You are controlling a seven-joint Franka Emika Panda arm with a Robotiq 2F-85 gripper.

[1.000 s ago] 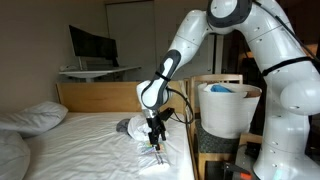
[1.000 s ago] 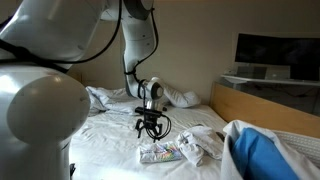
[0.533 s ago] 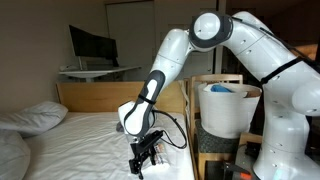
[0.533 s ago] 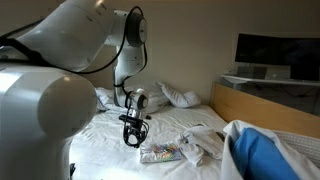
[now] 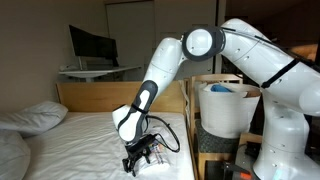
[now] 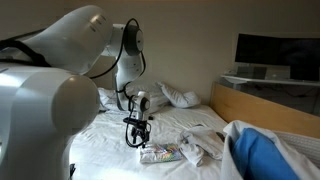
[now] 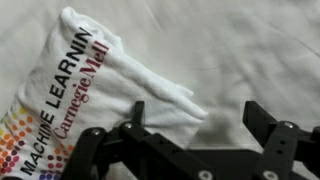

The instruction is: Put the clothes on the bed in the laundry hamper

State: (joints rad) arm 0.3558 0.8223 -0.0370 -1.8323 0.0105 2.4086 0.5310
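A white T-shirt (image 7: pixel 95 75) with black and red lettering and coloured dots lies flat on the bed. It also shows in an exterior view (image 6: pixel 160 153), next to a crumpled white garment (image 6: pixel 203 147). My gripper (image 7: pixel 200 118) is open and empty, low over the sheet, with one finger (image 7: pixel 137 112) over the shirt's edge. In both exterior views the gripper (image 5: pixel 138 160) (image 6: pixel 138 139) points down at the bed. The white laundry hamper (image 5: pixel 228 112) stands beside the bed and holds a blue cloth (image 5: pixel 222 89), which also shows close up (image 6: pixel 262 152).
Pillows (image 5: pixel 35 117) lie at the head of the bed, also seen in an exterior view (image 6: pixel 180 97). A wooden headboard (image 5: pixel 95 96) and a desk with a monitor (image 5: pixel 90 45) stand behind. A wooden frame (image 5: pixel 195 120) is beside the hamper.
The arm has moved a little sideways over the bed and lowered. The gripper now hangs close to the sheet at the printed shirt's edge, still open.
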